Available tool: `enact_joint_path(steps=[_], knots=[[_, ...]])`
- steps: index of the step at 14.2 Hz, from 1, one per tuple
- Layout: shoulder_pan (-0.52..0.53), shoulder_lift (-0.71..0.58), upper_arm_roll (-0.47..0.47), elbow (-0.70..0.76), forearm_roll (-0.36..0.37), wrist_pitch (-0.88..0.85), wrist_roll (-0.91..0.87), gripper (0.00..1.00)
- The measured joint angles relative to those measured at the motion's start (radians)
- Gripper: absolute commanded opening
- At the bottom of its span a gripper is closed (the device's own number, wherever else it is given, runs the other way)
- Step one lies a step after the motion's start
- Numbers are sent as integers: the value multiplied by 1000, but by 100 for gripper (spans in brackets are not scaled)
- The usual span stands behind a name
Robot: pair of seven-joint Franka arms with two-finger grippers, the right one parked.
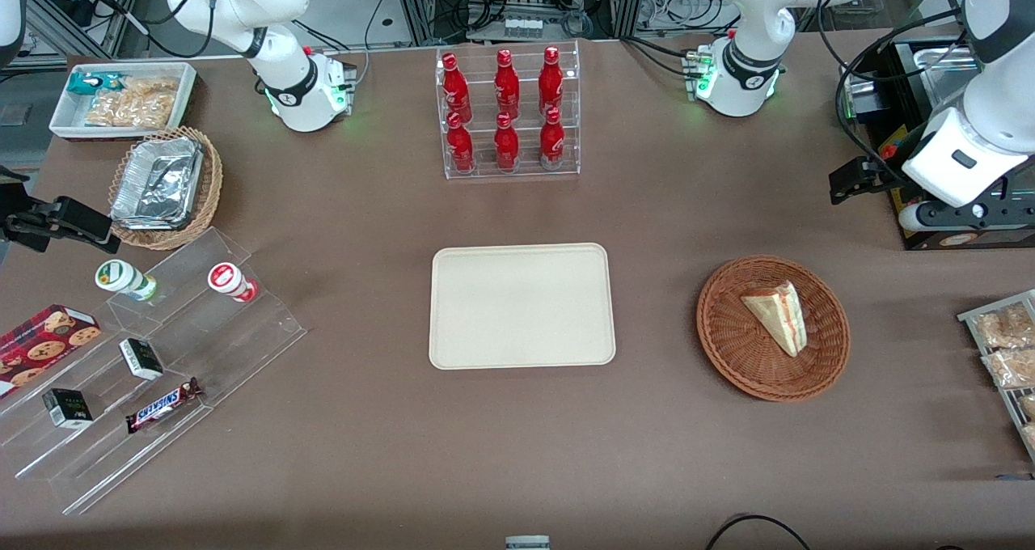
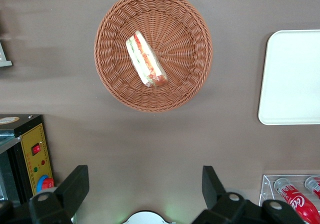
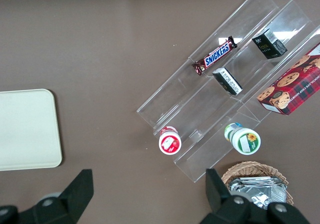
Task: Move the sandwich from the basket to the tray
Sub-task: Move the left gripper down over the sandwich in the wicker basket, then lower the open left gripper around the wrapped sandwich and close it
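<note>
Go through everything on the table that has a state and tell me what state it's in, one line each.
sandwich: lying in the basket, not gripped
basket: upright, holds only the sandwich
tray: flat, nothing on it
hand: open, raised above the table, apart from the basket
red bottles: six, capped, upright in the clear rack
Snickers bar: wrapped, lying on the clear stepped stand
</note>
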Motion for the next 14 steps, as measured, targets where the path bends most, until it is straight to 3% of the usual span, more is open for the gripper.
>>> enact_joint_path(steps=[4,8,14], knots=[[0,20,0,-4,0,2,0,100],[0,136,1,-31,0,20,0,100],[0,245,3,-193,1,311,0,100]])
